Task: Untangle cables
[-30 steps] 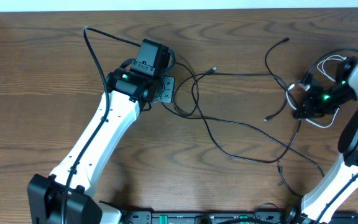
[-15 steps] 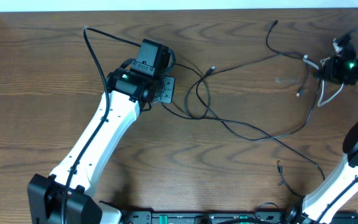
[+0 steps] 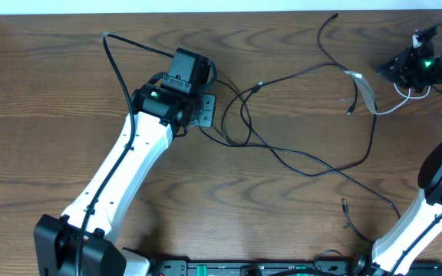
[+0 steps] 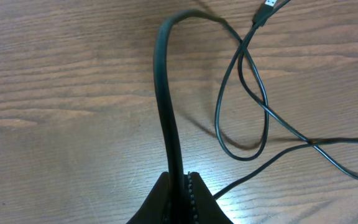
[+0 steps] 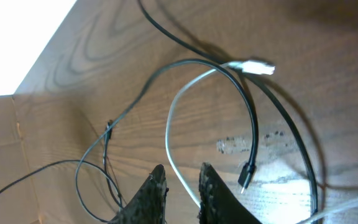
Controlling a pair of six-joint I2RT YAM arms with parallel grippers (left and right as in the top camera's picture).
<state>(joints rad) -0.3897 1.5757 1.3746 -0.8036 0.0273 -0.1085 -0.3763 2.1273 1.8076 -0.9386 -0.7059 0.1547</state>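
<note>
The black cables (image 3: 245, 129) cross in a loose knot near the centre of the bench (image 3: 52, 77). One strand leaves the knot toward 3 o'clock and sags back toward 5 o'clock. The white cable (image 3: 364, 88) lies at 2 o'clock on the bench, curled over a black strand, with its plug free.

The left fingers (image 4: 182, 179), at 9 o'clock from the knot, are fully closed on one black cable (image 4: 165, 106). The right fingers (image 5: 156, 186), at 3 o'clock from the white cable, stand slightly apart. The white cable runs below them, so it appears loose rather than pinched.

Hazards:
- Any pull toward 3 o'clock with this gap is likely to let the white cable slip out and fall back across the black strand.
- A re-grip may catch the black strand as well, dragging both together.
- With the left end anchored, hard tension may cinch the central loops instead of opening them.
</note>
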